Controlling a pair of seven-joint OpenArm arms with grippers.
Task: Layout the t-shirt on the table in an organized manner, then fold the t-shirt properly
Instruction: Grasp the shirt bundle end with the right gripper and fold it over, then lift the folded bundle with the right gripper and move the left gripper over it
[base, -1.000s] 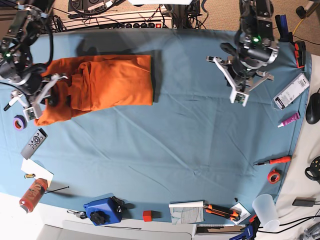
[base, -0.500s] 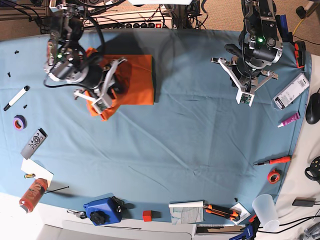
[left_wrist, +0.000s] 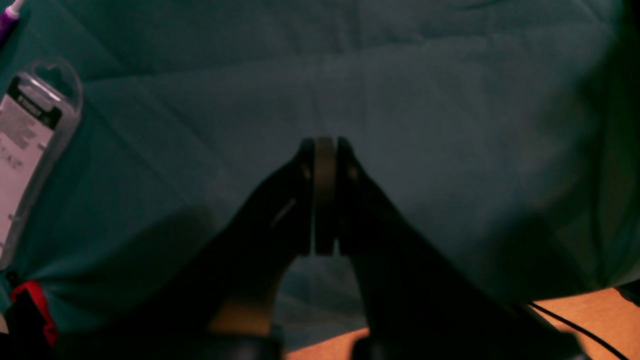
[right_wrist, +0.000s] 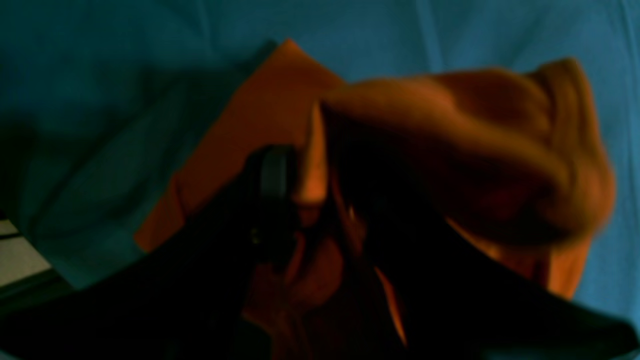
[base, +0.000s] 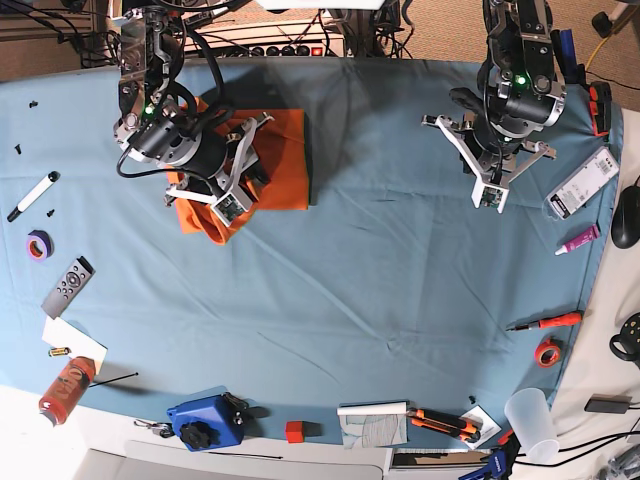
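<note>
The orange t-shirt (base: 285, 150) lies as a compact folded bundle at the back left of the blue-teal table (base: 350, 300). My right gripper (base: 226, 204) is held well above the bundle's front left part. In the blurred right wrist view, a strip of orange cloth sits between the fingers (right_wrist: 272, 190) and a raised fold of the t-shirt (right_wrist: 500, 130) drapes over the right one. Whether they clamp the cloth is not clear. My left gripper (base: 490, 192) hovers over bare cloth at the back right. In the left wrist view the left gripper (left_wrist: 325, 144) is shut with nothing in it.
A clear-packaged item (base: 583, 182) and a purple marker (base: 578, 240) lie right of the left arm. A screwdriver (base: 545, 322), red tape (base: 547, 351) and a cup (base: 528, 412) line the right edge. A remote (base: 68, 287), purple tape (base: 38, 244) and a blue box (base: 205, 423) sit at left and front.
My right arm swept from the table's left edge toward the right, carrying the t-shirt's left part over onto its body. The bundle is narrower. The left arm hardly moved.
</note>
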